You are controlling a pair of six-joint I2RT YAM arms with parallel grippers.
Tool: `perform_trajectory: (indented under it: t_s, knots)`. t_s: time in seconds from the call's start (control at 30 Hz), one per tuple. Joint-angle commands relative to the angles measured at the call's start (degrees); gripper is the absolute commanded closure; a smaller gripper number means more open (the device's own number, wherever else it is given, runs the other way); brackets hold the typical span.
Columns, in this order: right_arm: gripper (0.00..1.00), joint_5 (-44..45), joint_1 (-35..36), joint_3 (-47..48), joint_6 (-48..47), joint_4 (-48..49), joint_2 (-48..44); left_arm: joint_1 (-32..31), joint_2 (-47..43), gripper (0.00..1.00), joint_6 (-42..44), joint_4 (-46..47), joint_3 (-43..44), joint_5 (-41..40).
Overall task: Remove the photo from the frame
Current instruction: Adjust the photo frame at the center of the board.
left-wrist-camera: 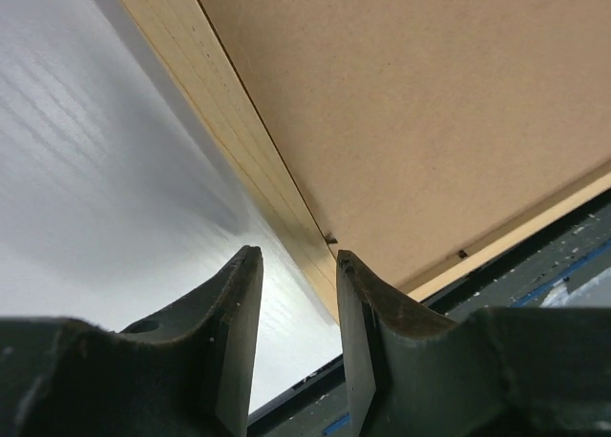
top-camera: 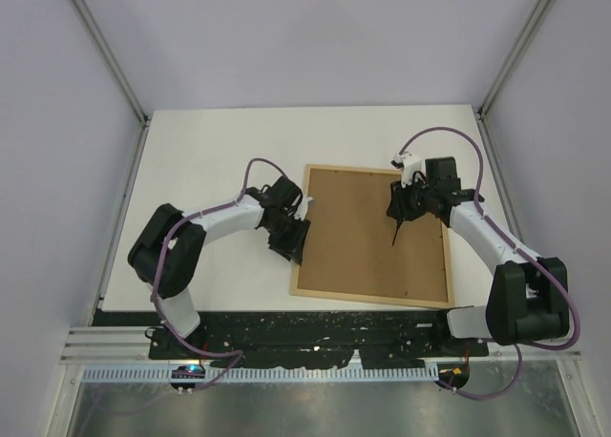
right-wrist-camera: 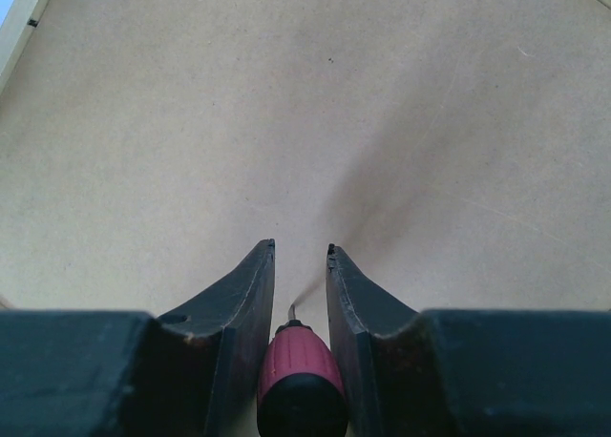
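A: Checked the tool first?

B: Checked. Found the right gripper (right-wrist-camera: 300, 251) clenched on the screwdriver (right-wrist-camera: 301, 384), with the red handle pinched between both fingers and the thin shaft aimed down at the brown back (right-wrist-camera: 191, 122) of the frame (top-camera: 372, 300). Hung over bare board, well apart from any rim.

A: And the other side?

B: Found the left gripper (left-wrist-camera: 298, 258) released, with jaws parted and nothing between them, just beside the frame's left strip. Could not tell whether touching.

A: Located the photo?

B: Not seen in any view. Judged to lie beneath the back, face down, with the frame flat on the table (top-camera: 220, 141).

A: Advised what for the step in hand?

B: Judged as tab release, early in the task. Called for carrying the tip out to a tab (left-wrist-camera: 331, 238) at the board's edge, then prying low and sideways, never stabbing the board. Called also for steadying the strip with the left gripper.

A: Compared the views?

B: From the left wrist, made out two small dark tabs close up. From the right wrist, confirmed the grip on the handle. From above, placed both arms across the frame; lost the tabs as too small.
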Motion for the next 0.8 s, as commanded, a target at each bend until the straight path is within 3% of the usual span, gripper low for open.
perform_trajectory:
  t_s: [0.0,0.43,0.77]
  knots:
    - [0.92,5.34,-0.28,-0.96,-3.47,-0.61,-0.83,-2.09,2.88,0.59,0.44,-2.93,3.28,-3.81]
    - [0.92,3.49,0.59,-1.66,-2.59,-0.35,-3.03,-3.33,4.29,0.55,-0.79,-3.11,4.60,-2.93]
    - [0.92,3.23,2.00,-1.66,-2.06,-0.70,-4.61,-4.65,8.07,0.61,-0.26,-5.57,7.15,-6.28]
